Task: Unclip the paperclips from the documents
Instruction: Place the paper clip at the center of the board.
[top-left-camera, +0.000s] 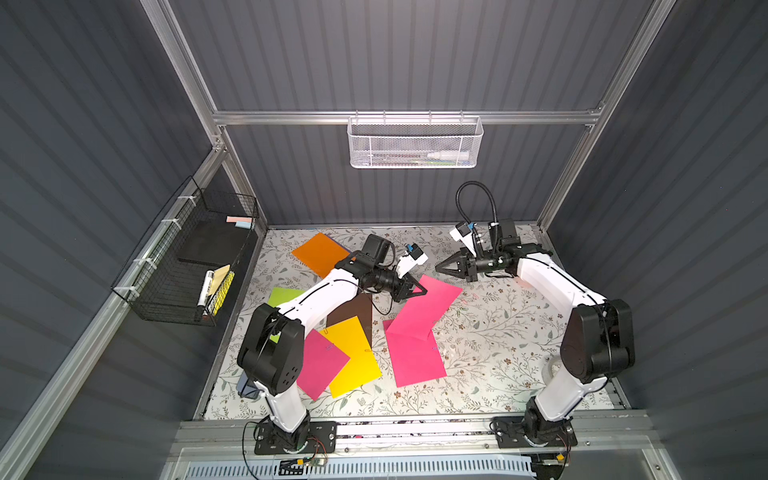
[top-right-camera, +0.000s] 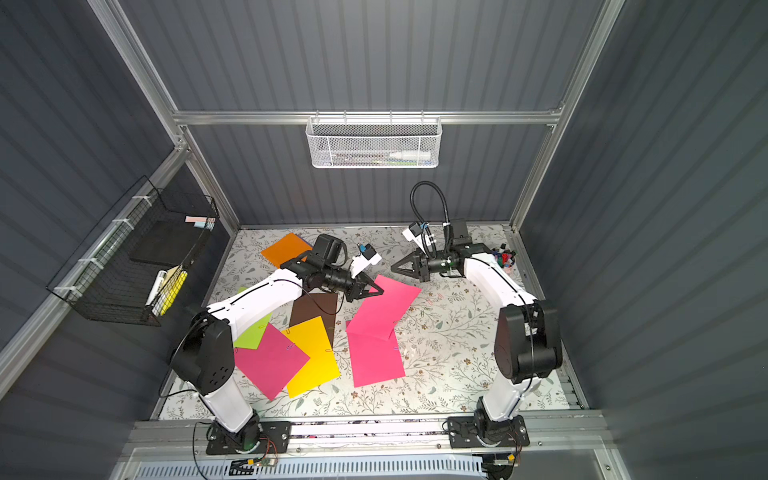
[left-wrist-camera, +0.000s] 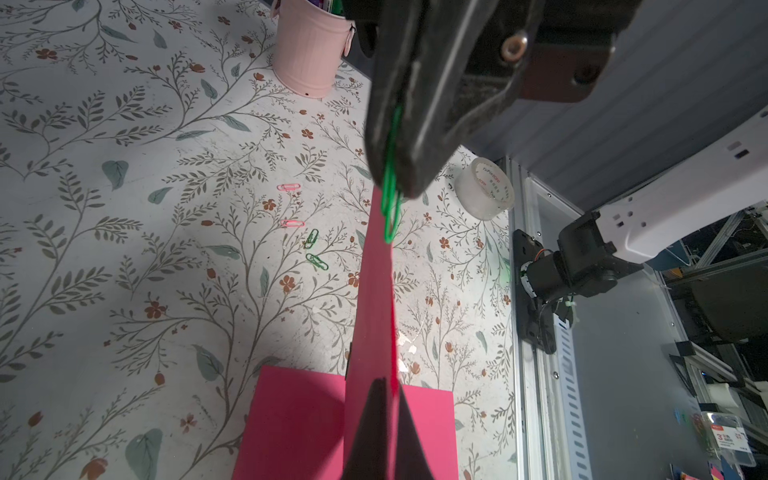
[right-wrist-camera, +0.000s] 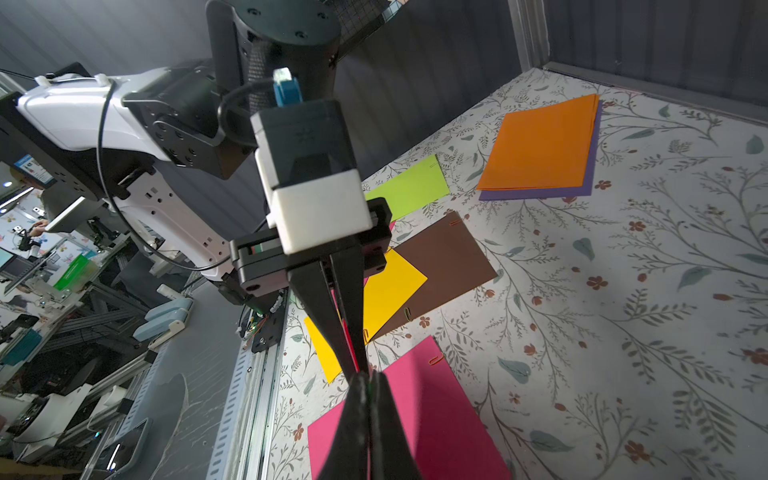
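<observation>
Pinching a pink sheet (left-wrist-camera: 370, 311), the left end effector (left-wrist-camera: 383, 384) faced the right end effector (left-wrist-camera: 400, 185), clamped on a green paperclip (left-wrist-camera: 390, 212).

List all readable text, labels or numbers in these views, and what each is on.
"3" on the clear packet; its other print is too small to read.
Tape roll: red print inside the core, too blurred to read.
Nothing else is legible.

Green paperclip (left-wrist-camera: 391, 203), pink document (left-wrist-camera: 371, 307), floral table (left-wrist-camera: 124, 216)
</observation>
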